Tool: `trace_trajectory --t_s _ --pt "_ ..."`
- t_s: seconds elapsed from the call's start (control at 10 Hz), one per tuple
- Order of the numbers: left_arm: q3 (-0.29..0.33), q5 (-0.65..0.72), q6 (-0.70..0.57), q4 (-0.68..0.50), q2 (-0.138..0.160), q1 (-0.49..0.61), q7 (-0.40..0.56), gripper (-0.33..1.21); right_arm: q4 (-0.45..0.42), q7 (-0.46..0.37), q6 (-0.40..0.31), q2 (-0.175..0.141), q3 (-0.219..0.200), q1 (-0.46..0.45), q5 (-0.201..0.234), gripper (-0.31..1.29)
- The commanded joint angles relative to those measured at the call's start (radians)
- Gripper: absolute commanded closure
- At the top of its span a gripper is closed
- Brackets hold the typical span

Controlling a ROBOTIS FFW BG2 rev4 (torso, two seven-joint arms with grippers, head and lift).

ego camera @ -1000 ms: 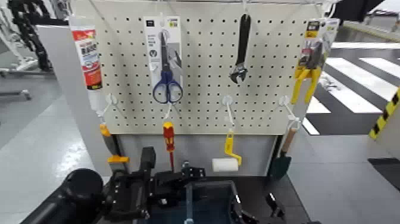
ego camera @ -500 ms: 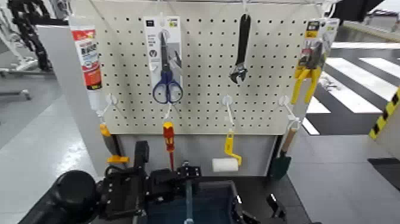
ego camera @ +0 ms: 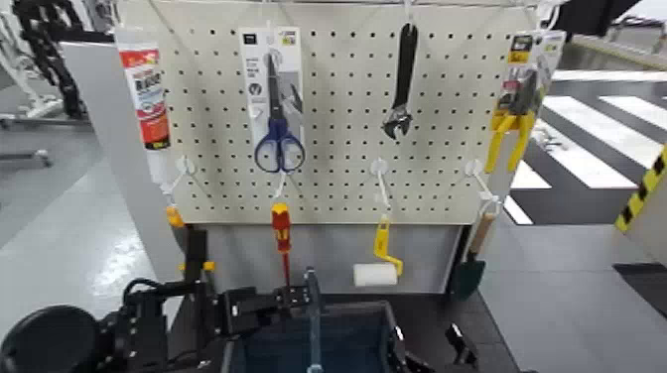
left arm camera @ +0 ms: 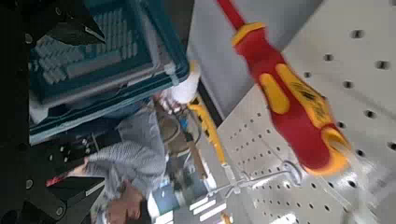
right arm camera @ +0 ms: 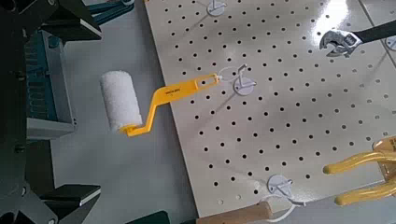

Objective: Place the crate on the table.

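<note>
The dark blue crate (ego camera: 323, 342) with its thin upright bar (ego camera: 313, 308) sits low in the head view, in front of the pegboard. My left gripper (ego camera: 253, 308) and my right gripper (ego camera: 427, 352) are open and hold nothing. In the left wrist view the crate's ribbed inside (left arm camera: 89, 47) shows beyond my fingers (left arm camera: 65, 182). In the right wrist view the crate's end (right arm camera: 47, 65) shows beyond the black fingers (right arm camera: 65, 196). The black table (ego camera: 447, 312) shows as a dark strip to the right of the crate.
The beige pegboard (ego camera: 337, 109) stands close behind the crate, hung with scissors (ego camera: 278, 119), a wrench (ego camera: 402, 84), yellow pliers (ego camera: 516, 109), a red screwdriver (ego camera: 282, 233) and a paint roller (ego camera: 375, 273). Grey floor lies on both sides. A person (left arm camera: 140, 163) shows far off in the left wrist view.
The crate and its bar have stayed in place in the head view. My left arm has swung left and lower, and its gripper is clear of the crate's end.
</note>
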Motion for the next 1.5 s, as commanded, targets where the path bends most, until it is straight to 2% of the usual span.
trace_trajectory --t_s 0.1,0.3,0.6,0.7,0.8,0.9,1.1,1.5 --pt "0.046 -0.232 -0.151 -0.175 -0.019 0.117 0.006 0.22 -0.003 0.0 0.001 0.0 -0.002 0.003 0.001 0.14" --pt "0.04 -0.396 -0.351 -0.263 -0.039 0.223 0.057 0.22 -0.007 0.0 0.001 0.0 -0.008 0.006 0.001 0.14" --pt "0.008 -0.666 -0.612 -0.299 -0.071 0.341 0.078 0.22 -0.01 0.0 0.001 0.0 -0.01 0.007 0.003 0.14" --pt "-0.008 -0.757 -0.748 -0.29 -0.094 0.395 0.118 0.22 -0.01 0.0 0.001 0.002 -0.011 0.009 0.003 0.14" --pt "-0.006 -0.867 -0.868 -0.279 -0.133 0.438 0.132 0.22 -0.011 0.0 0.001 0.002 -0.014 0.01 0.003 0.14" --pt "-0.002 -0.936 -0.971 -0.253 -0.157 0.467 0.129 0.22 -0.013 0.0 0.001 0.002 -0.016 0.01 0.004 0.14" --pt "-0.021 -1.013 -1.129 -0.22 -0.16 0.516 0.19 0.22 -0.013 0.0 -0.001 0.003 -0.016 0.012 0.004 0.14" --pt "-0.044 -1.066 -1.302 -0.195 -0.177 0.613 0.325 0.22 -0.016 0.0 -0.001 0.002 -0.019 0.016 0.008 0.14"
